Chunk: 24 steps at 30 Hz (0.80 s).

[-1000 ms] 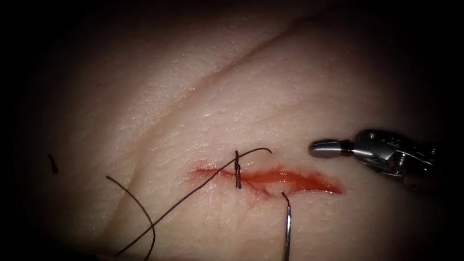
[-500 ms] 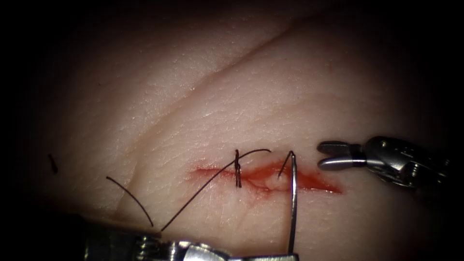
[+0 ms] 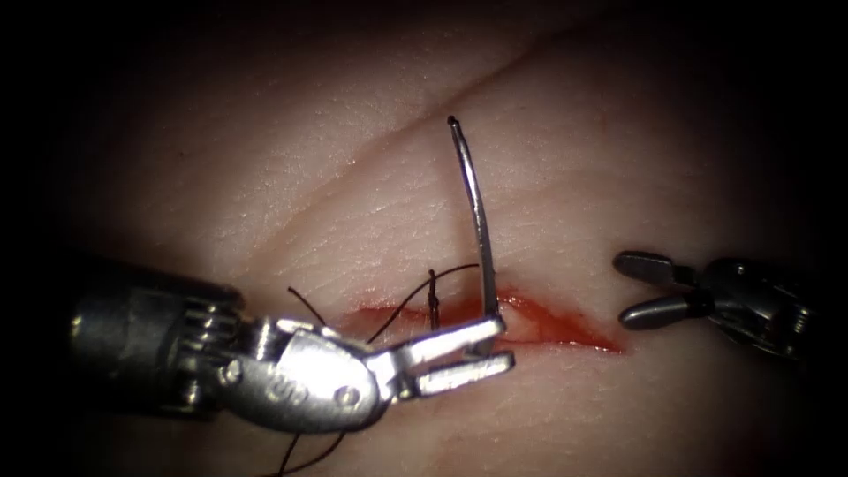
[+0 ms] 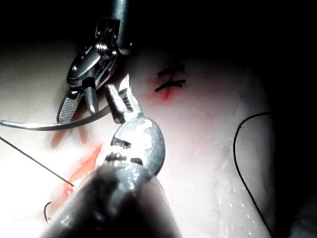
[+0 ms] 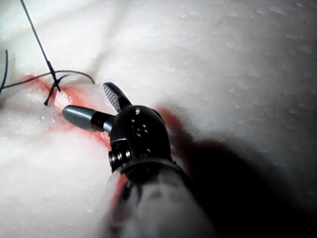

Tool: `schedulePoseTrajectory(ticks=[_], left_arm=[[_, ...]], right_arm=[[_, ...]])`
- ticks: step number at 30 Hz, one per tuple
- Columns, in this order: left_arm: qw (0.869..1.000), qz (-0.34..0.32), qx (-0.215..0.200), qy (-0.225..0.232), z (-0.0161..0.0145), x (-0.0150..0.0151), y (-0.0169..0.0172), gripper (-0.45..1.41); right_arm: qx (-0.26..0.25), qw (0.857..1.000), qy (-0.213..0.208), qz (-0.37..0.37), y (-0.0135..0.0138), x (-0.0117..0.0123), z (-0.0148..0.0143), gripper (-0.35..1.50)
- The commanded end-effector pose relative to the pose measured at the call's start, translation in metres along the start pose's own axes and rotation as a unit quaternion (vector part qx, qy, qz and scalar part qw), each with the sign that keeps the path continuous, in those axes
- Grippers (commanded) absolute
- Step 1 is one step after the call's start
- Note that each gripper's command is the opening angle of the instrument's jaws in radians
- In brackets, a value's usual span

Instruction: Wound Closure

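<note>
Left gripper clamping needle near its lower end, over cut; needle standing upright, clear of tissue; right gripper hanging spread wide, holding nothing, right of cut; thread trailing past knot.

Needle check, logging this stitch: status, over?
Left tool holds needle near one end, over the cut. Needle stands upright, free of tissue. Right tool open, empty.
</note>
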Motion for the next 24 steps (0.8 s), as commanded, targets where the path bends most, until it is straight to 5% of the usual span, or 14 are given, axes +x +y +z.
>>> schedulePoseTrajectory(ticks=[1,8,16,24], left_arm=[[1.000,0.005,0.002,-0.001,0.0006,-0.0004,0.0003,-0.45],[1.000,0.027,0.014,-0.006,0.0017,-0.0016,0.0024,-0.45],[0.998,0.051,0.012,-0.033,0.0027,-0.0062,0.0040,-0.45],[0.994,0.089,0.013,-0.068,0.0033,-0.0091,0.0058,-0.45]], right_arm=[[0.004,1.000,0.003,0.025,-0.0004,-0.0002,0.0009,0.91],[0.011,0.993,0.008,0.115,-0.0020,0.0008,0.0011,1.14],[0.003,0.988,-0.015,0.156,-0.0044,0.0010,0.0029,1.36],[-0.003,0.983,-0.028,0.182,-0.0041,0.0014,0.0062,1.43]])
